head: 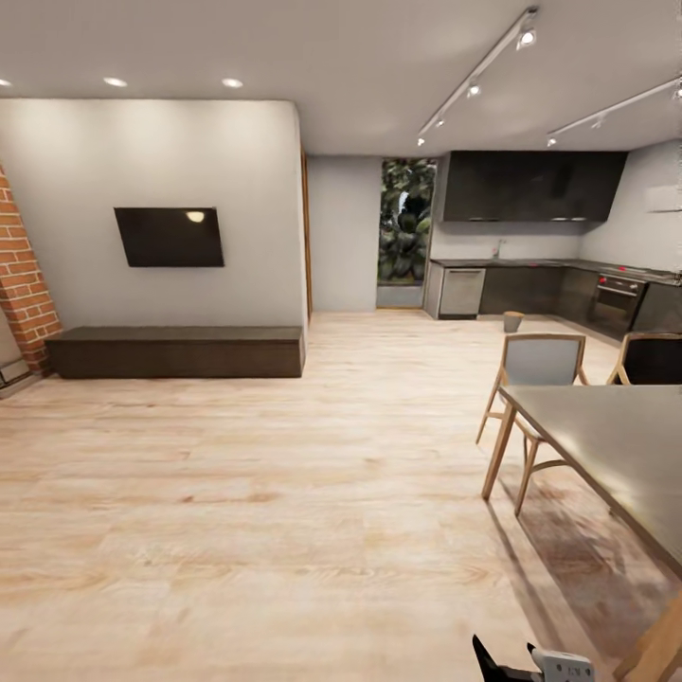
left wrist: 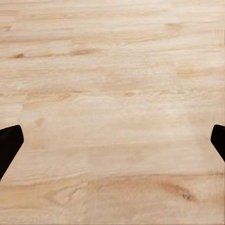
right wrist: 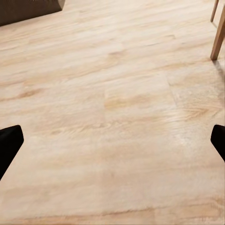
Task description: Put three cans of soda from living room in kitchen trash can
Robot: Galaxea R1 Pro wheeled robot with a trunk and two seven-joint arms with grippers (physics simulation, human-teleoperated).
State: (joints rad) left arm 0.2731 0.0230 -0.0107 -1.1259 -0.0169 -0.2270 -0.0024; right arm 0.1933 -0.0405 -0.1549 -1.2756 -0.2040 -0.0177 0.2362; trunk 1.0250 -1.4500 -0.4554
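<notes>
Facing the kitchen (head: 540,237) across bare wood floor (head: 284,493), tash can (head: 512,321) far ahead. Left end effector (left wrist: 112,140) and right end effector (right wrist: 112,140) spread open, carrying nothing. Best to steer wide of the dining surface (head: 616,445)

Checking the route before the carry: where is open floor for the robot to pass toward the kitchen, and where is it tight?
A wide bare stretch of plank floor runs between the low dark bench and the dining table, on toward the trash can before the kitchen cabinets. It is crowded at right, around the table and its chairs.
</notes>
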